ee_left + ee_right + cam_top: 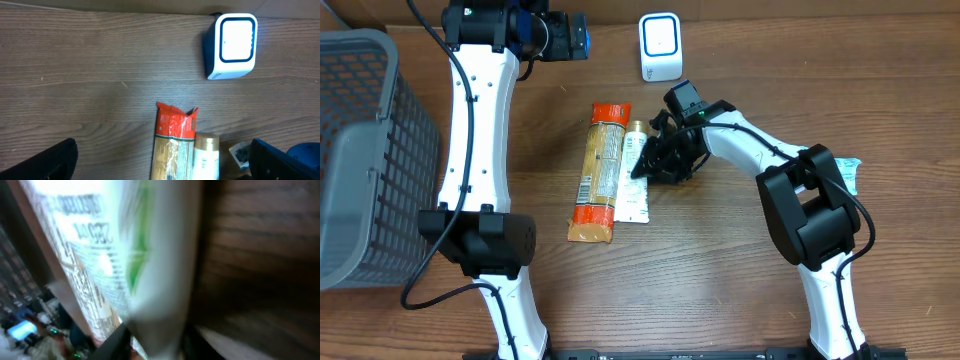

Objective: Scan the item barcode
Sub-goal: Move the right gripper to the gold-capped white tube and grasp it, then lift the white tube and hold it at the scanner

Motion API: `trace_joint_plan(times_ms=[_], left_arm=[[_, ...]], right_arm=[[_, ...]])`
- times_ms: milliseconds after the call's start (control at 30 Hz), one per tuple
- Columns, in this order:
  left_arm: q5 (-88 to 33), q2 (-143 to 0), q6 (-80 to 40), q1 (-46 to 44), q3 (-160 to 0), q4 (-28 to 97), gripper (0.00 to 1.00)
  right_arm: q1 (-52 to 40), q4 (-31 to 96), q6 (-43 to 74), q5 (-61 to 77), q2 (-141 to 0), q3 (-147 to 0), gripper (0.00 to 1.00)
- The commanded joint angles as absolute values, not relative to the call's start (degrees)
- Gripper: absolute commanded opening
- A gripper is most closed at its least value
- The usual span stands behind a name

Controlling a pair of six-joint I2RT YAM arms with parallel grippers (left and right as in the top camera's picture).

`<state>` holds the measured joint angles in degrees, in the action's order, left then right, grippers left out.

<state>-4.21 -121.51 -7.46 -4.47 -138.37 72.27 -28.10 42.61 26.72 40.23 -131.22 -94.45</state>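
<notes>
Right gripper (652,160) is down on the white tube (634,200), probably to carry it to the scanner (660,47) just ahead, but I can't tell if it's actually clamped.

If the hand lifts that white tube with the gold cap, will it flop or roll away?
The tube looks like squeezable plastic, so it may dent. Its wide flat end should stop rolling. The smooth skin might slip.

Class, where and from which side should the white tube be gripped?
Grip the white tube mid-body, from above and the right, jaws across its narrow width. It lies flat, and the orange-ended packet crowds its left edge.
</notes>
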Motion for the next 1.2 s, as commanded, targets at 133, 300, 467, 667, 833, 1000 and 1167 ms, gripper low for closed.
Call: trace_joint_plan(times_ms=[133, 300, 467, 667, 833, 1000, 1167], left_arm=[[-4.01, -121.58, -6.81, -4.51, -138.58, 72.18, 1.0], [-4.01, -121.58, -6.81, -4.51, -138.58, 72.18, 1.0], [-4.01, -121.58, -6.81, -4.51, -138.61, 72.18, 1.0], [-4.01, -121.58, -6.81, -4.51, -138.58, 72.18, 1.0], [-4.01, -121.58, -6.81, -4.51, -138.58, 72.18, 1.0], [-4.01, -121.58, -6.81, -4.51, -138.58, 72.18, 1.0], [-4.01, -121.58, -6.81, -4.51, -138.58, 72.18, 1.0]], right_arm=[[-27.62, 40.64, 26.5, 41.71, -131.7, -93.78, 0.04], [-24.38, 39.51, 17.93, 44.71, -127.92, -93.82, 0.04], [-19.99, 41.41, 8.45, 50.09, -119.85, -93.82, 0.04], [-12.82, 45.87, -1.69, 64.36, -110.76, -93.82, 0.04], [-8.62, 49.1, -5.02, 70.43, -106.06, -93.82, 0.04], [-6.63, 50.06, -4.97, 70.41, -102.54, -93.82, 0.04], [-6.68, 50.06, -4.71, 69.82, -101.25, -93.82, 0.04]])
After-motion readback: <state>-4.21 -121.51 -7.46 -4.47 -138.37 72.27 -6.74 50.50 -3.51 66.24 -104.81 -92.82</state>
